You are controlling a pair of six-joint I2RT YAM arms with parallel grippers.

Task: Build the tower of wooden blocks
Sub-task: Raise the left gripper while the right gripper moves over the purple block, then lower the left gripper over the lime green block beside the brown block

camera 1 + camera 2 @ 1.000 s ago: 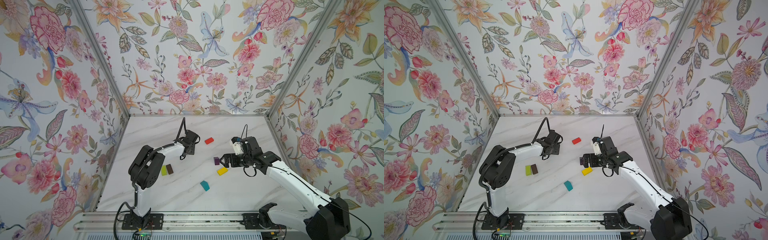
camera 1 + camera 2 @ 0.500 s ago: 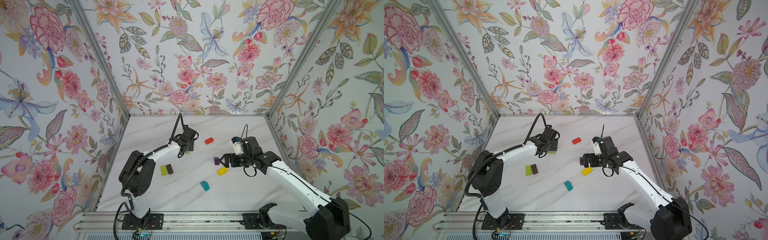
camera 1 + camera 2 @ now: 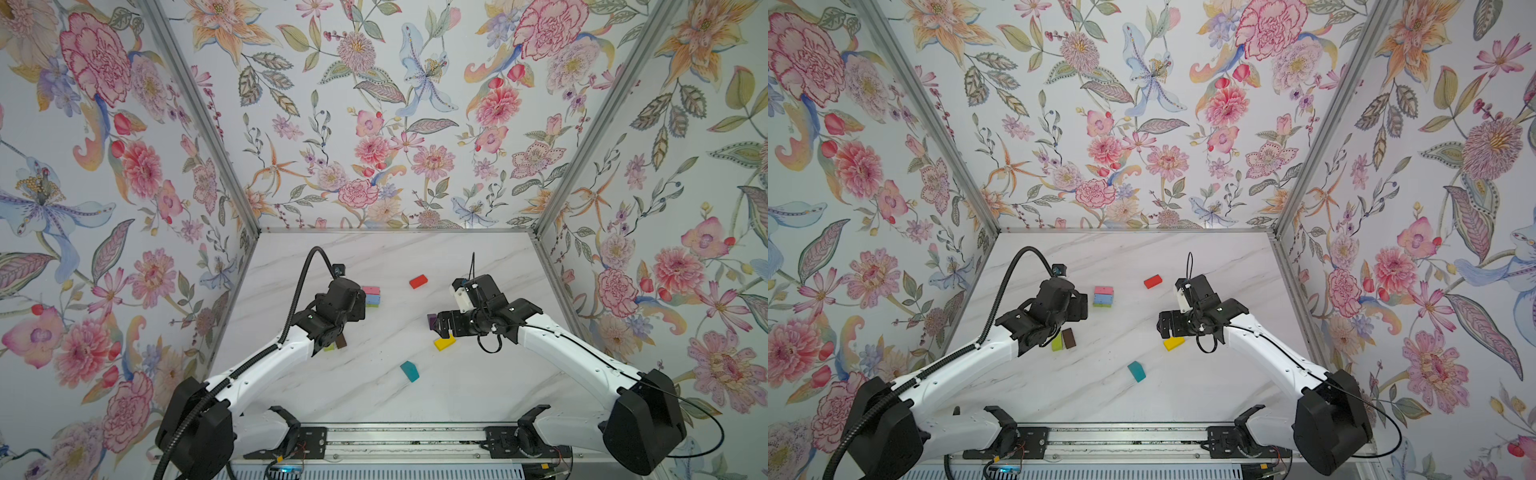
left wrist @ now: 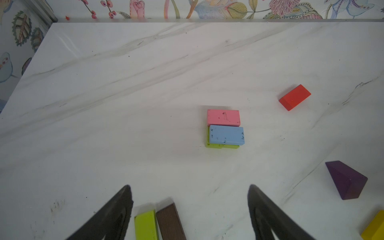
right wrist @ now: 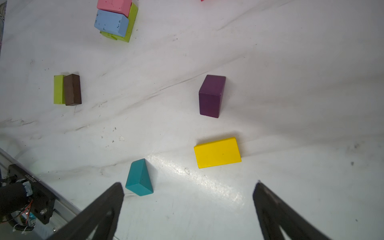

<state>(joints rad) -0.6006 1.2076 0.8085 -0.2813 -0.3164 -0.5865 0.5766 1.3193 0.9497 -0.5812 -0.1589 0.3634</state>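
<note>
The tower [image 4: 224, 129] of small painted wood blocks is two layers high; a pink flat block [image 4: 223, 117] and a light blue flat block [image 4: 226, 135] lie side by side across lime green blocks [image 4: 222, 146] beneath them, and the blue one sits slightly off the green edge. I see it left of centre, toward the back of the white marble tabletop [image 3: 1084, 395], in both top views.

A red rectangular block [image 3: 1153, 281] lies by itself to the right of the tower, well apart from it. Nearer to me, a single lime green block [image 3: 1057, 342] and a brown block [image 3: 1069, 338] lie touching along their long sides. My left hand [image 4: 189, 185] is over that pair with its fingers [image 4: 116, 212] spread wide and nothing gripped; in the left wrist view the ends of the two blocks show between the fingers, clear of both.

On the right side, a dark purple block [image 5: 212, 96] and a yellow rectangular block [image 5: 217, 152] lie near each other but apart; a teal block [image 5: 139, 177] rests closer to the front rail. My right hand [image 5: 188, 183] is also spread wide and empty; in a top view it partly covers the purple block, and in the right wrist view the teal block is just beside one fingertip.
</note>
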